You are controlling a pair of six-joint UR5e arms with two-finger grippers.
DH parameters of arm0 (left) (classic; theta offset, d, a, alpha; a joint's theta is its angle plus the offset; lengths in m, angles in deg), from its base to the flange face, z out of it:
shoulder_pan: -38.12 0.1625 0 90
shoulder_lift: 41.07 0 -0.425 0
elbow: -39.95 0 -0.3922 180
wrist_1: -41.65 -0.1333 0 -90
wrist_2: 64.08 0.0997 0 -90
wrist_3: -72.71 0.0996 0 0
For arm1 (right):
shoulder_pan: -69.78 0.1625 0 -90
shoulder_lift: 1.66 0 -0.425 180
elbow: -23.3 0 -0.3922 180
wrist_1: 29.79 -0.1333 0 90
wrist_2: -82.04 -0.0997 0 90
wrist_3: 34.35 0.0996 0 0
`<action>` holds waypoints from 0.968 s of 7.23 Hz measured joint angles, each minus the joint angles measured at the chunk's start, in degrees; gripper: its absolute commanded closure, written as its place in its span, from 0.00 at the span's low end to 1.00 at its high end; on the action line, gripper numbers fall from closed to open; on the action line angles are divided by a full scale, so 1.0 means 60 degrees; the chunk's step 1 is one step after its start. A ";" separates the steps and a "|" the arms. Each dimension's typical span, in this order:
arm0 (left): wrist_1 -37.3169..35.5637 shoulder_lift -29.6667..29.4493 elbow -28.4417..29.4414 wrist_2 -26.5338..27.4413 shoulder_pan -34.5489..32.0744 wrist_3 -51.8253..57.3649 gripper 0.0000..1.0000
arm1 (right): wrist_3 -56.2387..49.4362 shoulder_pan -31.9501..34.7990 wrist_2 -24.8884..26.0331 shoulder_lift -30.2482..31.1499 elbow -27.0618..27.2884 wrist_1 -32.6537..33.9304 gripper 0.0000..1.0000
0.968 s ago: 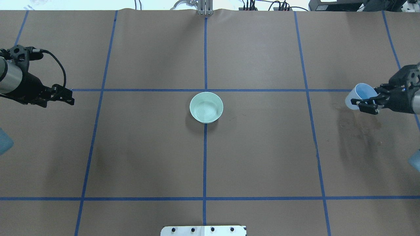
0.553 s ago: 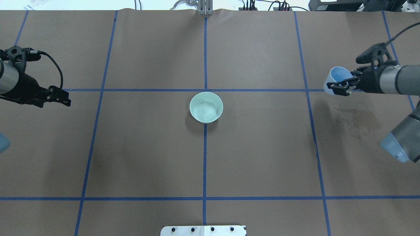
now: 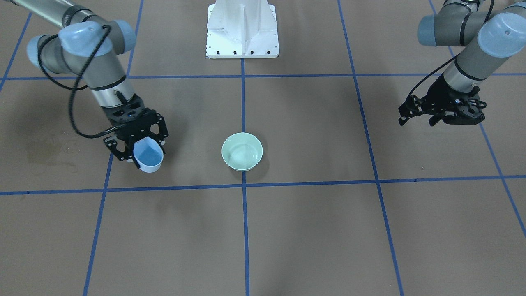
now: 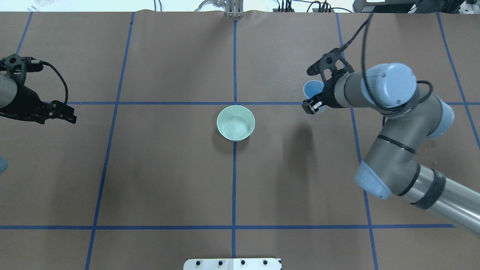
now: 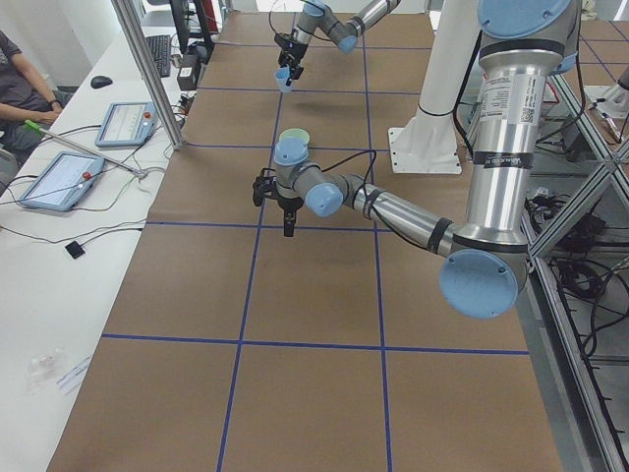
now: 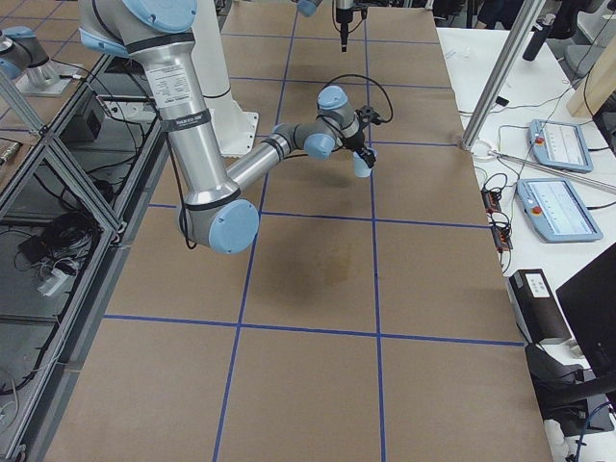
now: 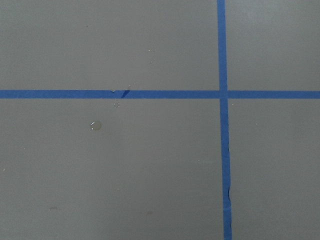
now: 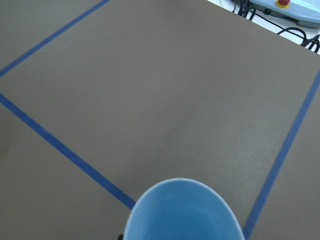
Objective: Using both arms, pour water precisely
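My right gripper [image 4: 312, 98] is shut on a pale blue cup [image 4: 312, 88] and holds it above the table, right of a pale green bowl [image 4: 236, 123] that stands at the centre. The cup [image 3: 148, 158] is close to upright, and its inside looks a darker blue low down. The right wrist view shows the cup's open rim [image 8: 182, 210]; I cannot make out water in it. The bowl [image 3: 242, 151] shows faint ripples inside. My left gripper [image 4: 67, 114] is open and empty at the far left edge, well away from the bowl.
A dark wet stain [image 3: 49, 152] marks the brown paper on the right arm's side. A small droplet [image 7: 95, 125] lies below the left gripper. The white pedestal base [image 3: 242, 31] stands on my side of the bowl. Blue tape lines cross the table.
My right arm has swung in from the table's right edge toward the bowl with the cup in its grip. The left gripper has drifted slightly further left.
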 measured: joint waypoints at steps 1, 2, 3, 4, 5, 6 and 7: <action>0.0003 0.0004 0.0039 0.0000 0.0000 -0.0006 0.00 | 0.0059 -0.0552 0.0531 -0.0703 0.0009 0.1181 0.45; 0.0013 0.0003 0.0115 -0.0003 0.0001 -0.0014 0.00 | 0.0098 -0.0984 0.0944 -0.1354 -0.0046 0.2261 0.45; 0.0021 0.0001 0.0175 -0.0006 0.0012 -0.0021 0.00 | 0.0100 -0.1357 0.1405 -0.1902 -0.0203 0.3118 0.45; 0.0026 -0.0013 0.0226 -0.0007 0.0020 -0.0025 0.00 | 0.0063 -0.1684 0.1955 -0.2407 -0.0498 0.3755 0.45; 0.0028 -0.0034 0.0270 -0.0008 0.0030 -0.0030 0.00 | -0.0019 -0.1903 0.2391 -0.2936 -0.0883 0.4320 0.45; 0.0028 -0.0053 0.0293 -0.0007 0.0037 -0.0036 0.00 | -0.0269 -0.2010 0.2655 -0.3403 -0.1280 0.4749 0.46; 0.0029 -0.0064 0.0305 -0.0011 0.0040 -0.0046 0.00 | -0.0764 -0.2057 0.2834 -0.3765 -0.1657 0.4986 0.50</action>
